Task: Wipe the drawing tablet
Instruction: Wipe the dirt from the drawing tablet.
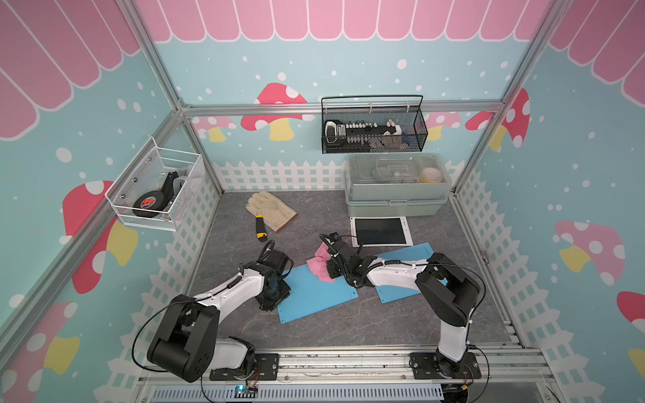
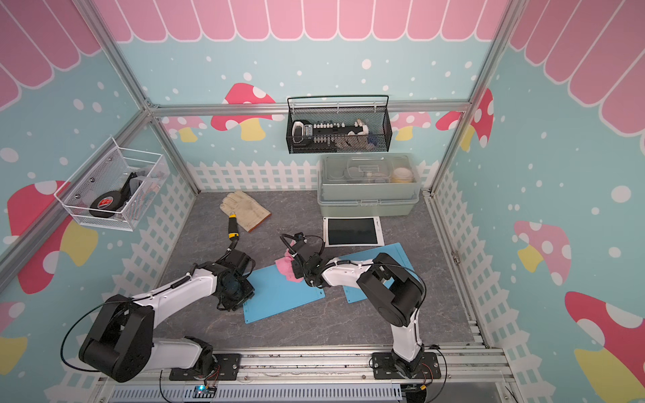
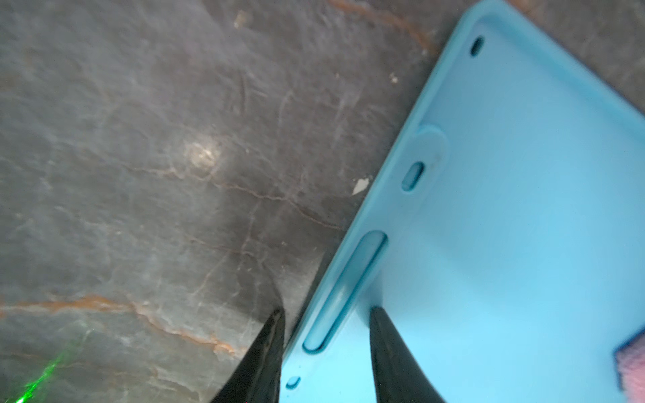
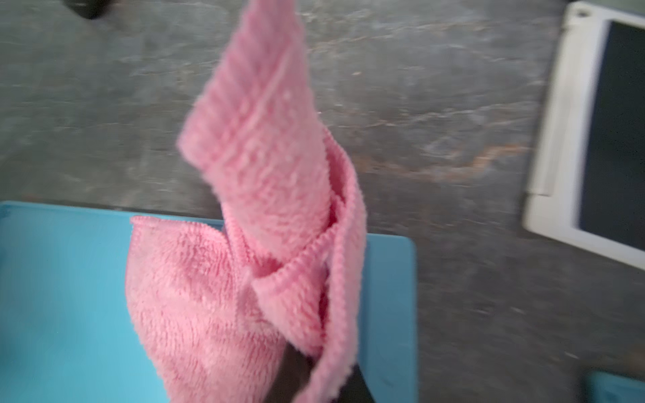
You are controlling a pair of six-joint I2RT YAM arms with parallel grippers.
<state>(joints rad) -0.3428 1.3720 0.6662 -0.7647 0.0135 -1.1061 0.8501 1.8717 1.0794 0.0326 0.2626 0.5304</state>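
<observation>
White tablet [image 1: 380, 232] flat, screen up; pink cloth [image 1: 319, 261] bunched.

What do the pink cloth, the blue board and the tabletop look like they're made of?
Pink cloth: soft microfibre or terry by the look, with a fuzzy pile, a stitched hem and a matte finish.
Blue board: likely moulded plastic, smooth with a slight sheen, a rounded corner and pressed-in slots.
Tabletop: grey stone-look surface with rusty veins and a glare spot. Real stone or printed laminate, I cannot tell.

The cloth [image 4: 241, 279] is fluffy pink; the flat board [image 1: 314, 296] is light blue; the tablet [image 1: 380, 232] is white with a dark screen; the table [image 3: 139, 174] is grey with thin orange cracks; the glove [image 1: 270, 209] is cream.
</observation>
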